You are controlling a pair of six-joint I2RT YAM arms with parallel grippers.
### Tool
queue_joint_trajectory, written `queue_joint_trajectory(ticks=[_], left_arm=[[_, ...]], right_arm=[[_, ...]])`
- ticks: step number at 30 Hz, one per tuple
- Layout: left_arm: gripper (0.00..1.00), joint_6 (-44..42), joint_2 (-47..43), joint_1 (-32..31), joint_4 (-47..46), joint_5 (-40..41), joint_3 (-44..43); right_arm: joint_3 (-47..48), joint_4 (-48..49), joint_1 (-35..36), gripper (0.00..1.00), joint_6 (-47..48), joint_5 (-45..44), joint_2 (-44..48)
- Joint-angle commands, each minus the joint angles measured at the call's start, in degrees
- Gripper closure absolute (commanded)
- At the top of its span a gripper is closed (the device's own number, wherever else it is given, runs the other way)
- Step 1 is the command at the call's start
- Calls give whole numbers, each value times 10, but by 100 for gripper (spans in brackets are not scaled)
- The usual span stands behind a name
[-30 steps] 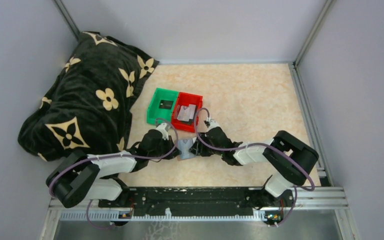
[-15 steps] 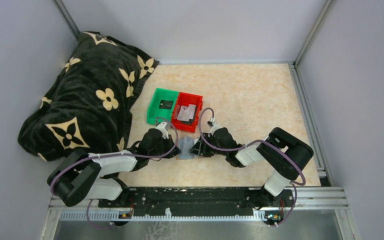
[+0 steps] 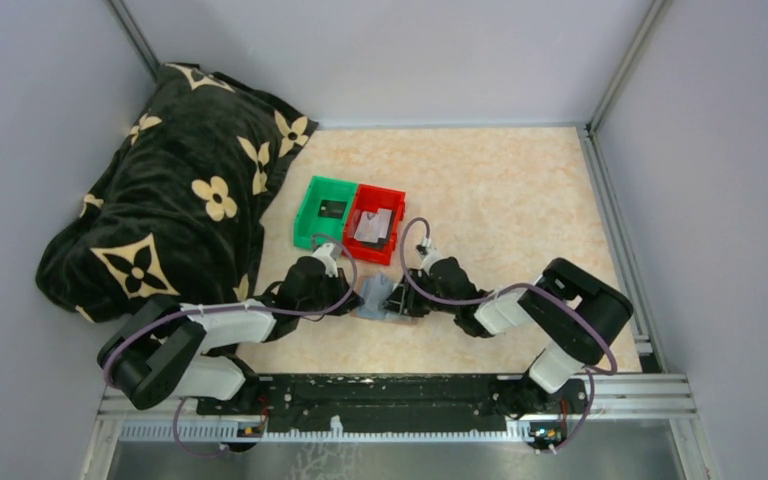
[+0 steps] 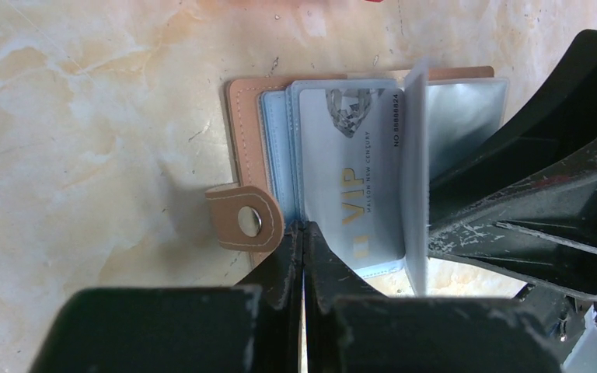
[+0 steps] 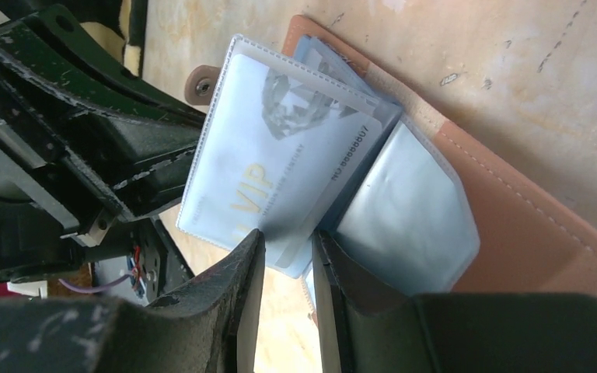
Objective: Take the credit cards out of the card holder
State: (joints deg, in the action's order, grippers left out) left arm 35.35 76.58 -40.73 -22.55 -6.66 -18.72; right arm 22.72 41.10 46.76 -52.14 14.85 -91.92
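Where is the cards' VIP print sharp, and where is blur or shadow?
Left wrist view: VIP card print sharp, left pincer blurred and dark, card holder strap casts a shadow. Right wrist view: VIP print readable, right pincer blurred. Top view: print too small.

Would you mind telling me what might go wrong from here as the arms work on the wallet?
1. The right gripper straddles the clear sleeve's edge, not the VIP card alone; a pull may drag sleeve and wallet instead of freeing the card.
2. The left gripper, shut, meets the wallet only at its near edge beside the snap tab, so the wallet might pivot or slip.
3. Both grippers sit very close and may bump.
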Motion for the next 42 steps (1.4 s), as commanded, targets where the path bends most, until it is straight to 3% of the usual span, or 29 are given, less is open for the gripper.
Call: queue_joint_trajectory(ticks=[1, 21, 30, 42], left_arm=[[100, 4, 12, -3, 3, -13, 1], [100, -10, 33, -7, 48, -62, -101], [100, -11, 47, -20, 51, -74, -102], [100, -11, 28, -23, 56, -77, -90]], right_arm=[[1, 65, 9, 70, -3, 8, 43], [-15, 83, 8, 71, -1, 2, 23], [-20, 95, 7, 71, -6, 1, 10], [-26, 40, -4, 71, 1, -9, 87]])
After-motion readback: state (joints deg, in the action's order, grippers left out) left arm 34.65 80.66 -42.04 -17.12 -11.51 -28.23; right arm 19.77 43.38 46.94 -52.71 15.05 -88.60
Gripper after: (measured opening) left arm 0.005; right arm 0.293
